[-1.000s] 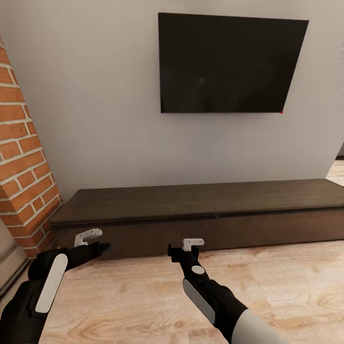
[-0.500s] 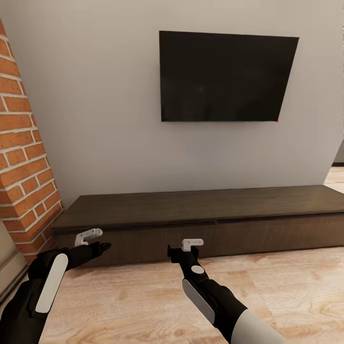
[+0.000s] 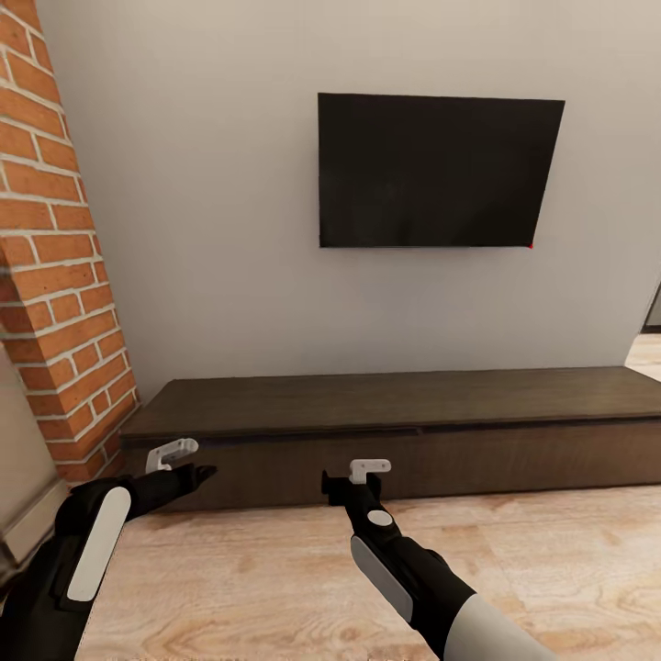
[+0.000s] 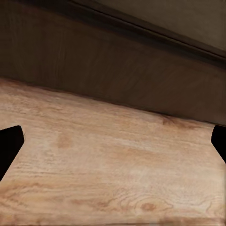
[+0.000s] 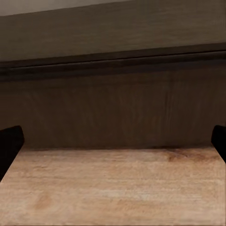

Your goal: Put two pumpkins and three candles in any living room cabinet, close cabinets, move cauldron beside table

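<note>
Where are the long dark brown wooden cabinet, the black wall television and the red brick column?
Long dark brown wooden cabinet (image 3: 404, 404), head view, on its top surface.
Black wall television (image 3: 439, 171), head view, screen centre.
Red brick column (image 3: 64, 275), head view, brick face.

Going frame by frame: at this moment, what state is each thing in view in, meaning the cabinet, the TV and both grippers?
Cabinet: fronts shut, nothing on its top.
TV: mounted on the wall, screen dark.
Left gripper: open, empty, in front of the cabinet's left end, above the wood floor.
Right gripper: open, empty, pointing at the cabinet front.
</note>
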Motion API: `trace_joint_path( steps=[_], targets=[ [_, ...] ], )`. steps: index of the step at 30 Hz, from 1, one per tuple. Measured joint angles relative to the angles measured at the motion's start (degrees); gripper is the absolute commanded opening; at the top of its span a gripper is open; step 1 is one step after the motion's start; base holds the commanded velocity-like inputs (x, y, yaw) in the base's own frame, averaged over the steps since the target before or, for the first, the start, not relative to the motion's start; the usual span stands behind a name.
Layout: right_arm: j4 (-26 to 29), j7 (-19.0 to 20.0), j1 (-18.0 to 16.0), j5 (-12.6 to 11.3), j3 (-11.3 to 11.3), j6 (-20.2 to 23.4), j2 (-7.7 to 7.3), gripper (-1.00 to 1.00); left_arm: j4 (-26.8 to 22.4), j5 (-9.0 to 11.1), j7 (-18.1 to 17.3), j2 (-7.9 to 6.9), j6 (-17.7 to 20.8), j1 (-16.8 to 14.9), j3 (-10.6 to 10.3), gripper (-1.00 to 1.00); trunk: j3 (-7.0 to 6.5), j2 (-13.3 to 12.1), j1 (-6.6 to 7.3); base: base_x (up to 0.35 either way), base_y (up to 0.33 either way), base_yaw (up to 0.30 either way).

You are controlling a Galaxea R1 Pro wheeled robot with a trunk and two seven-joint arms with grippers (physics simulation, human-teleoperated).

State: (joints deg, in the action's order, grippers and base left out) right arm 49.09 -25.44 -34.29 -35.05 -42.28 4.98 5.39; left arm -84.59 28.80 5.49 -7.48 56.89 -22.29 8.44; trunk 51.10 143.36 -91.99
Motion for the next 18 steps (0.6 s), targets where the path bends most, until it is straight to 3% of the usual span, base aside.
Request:
trace_joint_path(
  steps=[7, 11, 18],
  targets=[
    [0.0, 0.1, 0.0, -5.2, 0.0, 3.4, 0.00, 1.00, 0.1, 0.1, 0.0, 0.17, 0.0, 0.0, -0.3, 1.00, -1.00, -0.1, 0.20, -0.113, 0.000, 0.148],
    [0.0, 0.1, 0.0, -5.8, 0.0, 4.0, 0.00, 1.00, 0.1, 0.1, 0.0, 0.19, 0.0, 0.0, -0.4, 1.00, -1.57, -0.2, 0.33, -0.011, 0.000, 0.150],
    [0.1, 0.0, 0.0, -5.9, 0.0, 4.2, 0.07, 1.00, 0.2, 0.2, 0.0, 0.12, 0.0, 0.0, -0.5, 1.00, -2.27, -3.0, 1.86, -0.001, 0.000, 0.150]
  ],
)
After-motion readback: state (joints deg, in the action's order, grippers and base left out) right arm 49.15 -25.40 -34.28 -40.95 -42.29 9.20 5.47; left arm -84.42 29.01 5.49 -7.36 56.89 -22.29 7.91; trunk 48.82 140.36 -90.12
